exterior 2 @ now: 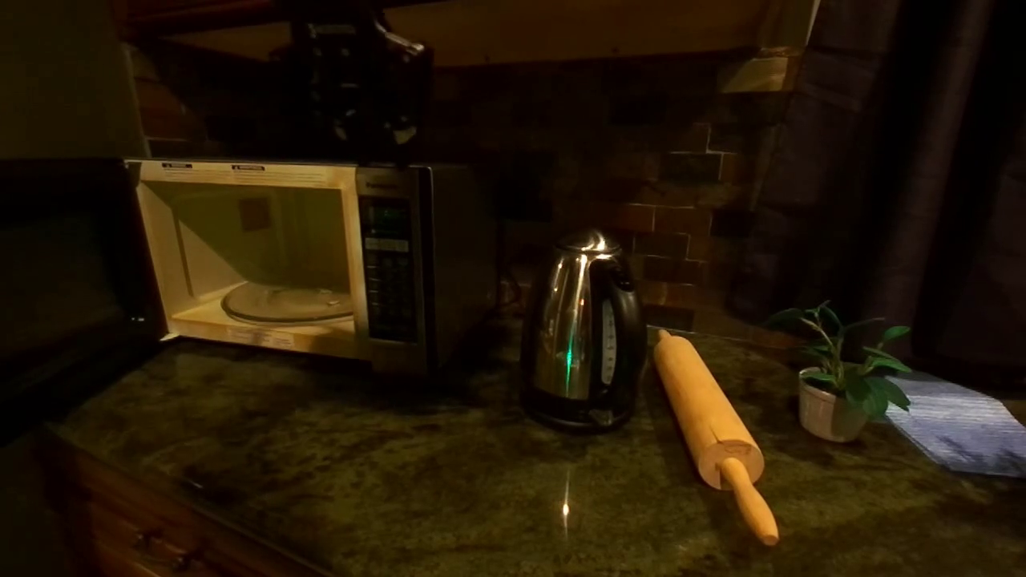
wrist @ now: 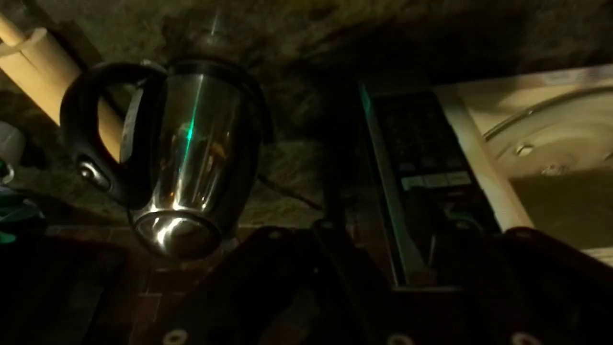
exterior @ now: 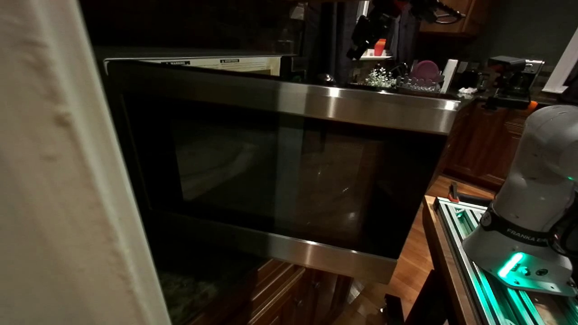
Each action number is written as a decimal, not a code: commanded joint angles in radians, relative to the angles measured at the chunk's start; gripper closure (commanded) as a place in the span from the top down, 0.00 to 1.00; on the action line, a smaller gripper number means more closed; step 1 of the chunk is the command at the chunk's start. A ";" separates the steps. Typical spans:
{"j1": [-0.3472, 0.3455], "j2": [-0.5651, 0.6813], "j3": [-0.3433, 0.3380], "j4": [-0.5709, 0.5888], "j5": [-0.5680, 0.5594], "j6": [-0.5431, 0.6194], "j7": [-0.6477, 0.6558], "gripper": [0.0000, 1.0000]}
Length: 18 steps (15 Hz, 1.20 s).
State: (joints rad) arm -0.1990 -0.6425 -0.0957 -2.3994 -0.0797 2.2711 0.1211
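My gripper [exterior 2: 370, 132] hangs above the front of the microwave [exterior 2: 393, 264] in an exterior view. It is dark but open and empty in the wrist view [wrist: 376, 196], its fingers apart in front of the microwave's control panel [wrist: 421, 139]. The microwave door [exterior: 289, 180] stands wide open. Inside lies a glass turntable [exterior 2: 280, 303] with nothing on it. A steel kettle [exterior 2: 565, 336] with a black handle stands beside the microwave; it also shows in the wrist view [wrist: 206, 134]. A wooden rolling pin [exterior 2: 705, 409] lies beside the kettle.
A potted plant [exterior 2: 834, 413] and a bluish cloth or mat [exterior 2: 962, 425] are on the dark stone counter [exterior 2: 481, 497]. A wooden cabinet [exterior 2: 593, 32] hangs above the microwave. The robot base [exterior: 519, 243] stands on a table. A dish rack [exterior: 420, 85] shows behind.
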 commanded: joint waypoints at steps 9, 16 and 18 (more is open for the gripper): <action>-0.442 0.242 0.196 -0.060 -0.284 0.643 0.371 0.00; -0.696 0.313 0.384 -0.004 -0.483 0.673 0.590 0.00; -0.736 0.330 0.429 0.019 -0.527 0.666 0.630 0.00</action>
State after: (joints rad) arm -0.8628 -0.3527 0.2639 -2.4207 -0.5294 2.9198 0.6695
